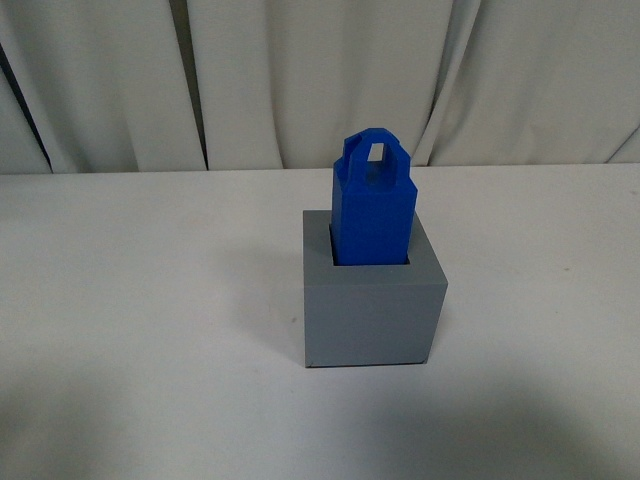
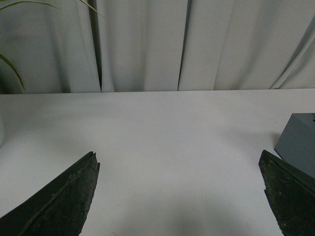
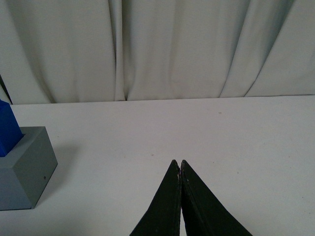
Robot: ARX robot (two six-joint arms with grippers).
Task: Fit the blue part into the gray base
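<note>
From the front, you see the bright blue plastic block with a bevelled top and small loop handle [image 1: 372, 205] standing upright in the square recess of the matte gray cube base [image 1: 372, 310], which sits near the middle of the white worktop [image 1: 150, 300], a little toward its right edge; the block's lower end is down inside the recess while most of its height rises above the rim, so the insertion looks done or very nearly so, though you cannot tell whether it has bottomed out. Neither arm appears here. From the left wrist, your left gripper [image 2: 179, 196] hangs with its dark fingers [image 2: 64, 201] spread wide apart over bare worktop, grasping nothing; a corner of the gray base [image 2: 299, 142] shows beside one finger, which suggests the arm is parked clear of the work rather than steadying it. From the right wrist, your right gripper [image 3: 181, 169] has its fingertips pressed together, clenched on nothing, pointing toward the curtained far edge, with the gray base [image 3: 24, 167] and a sliver of the blue block [image 3: 7, 128] well off to its side, likely because the part no longer needs holding.
</note>
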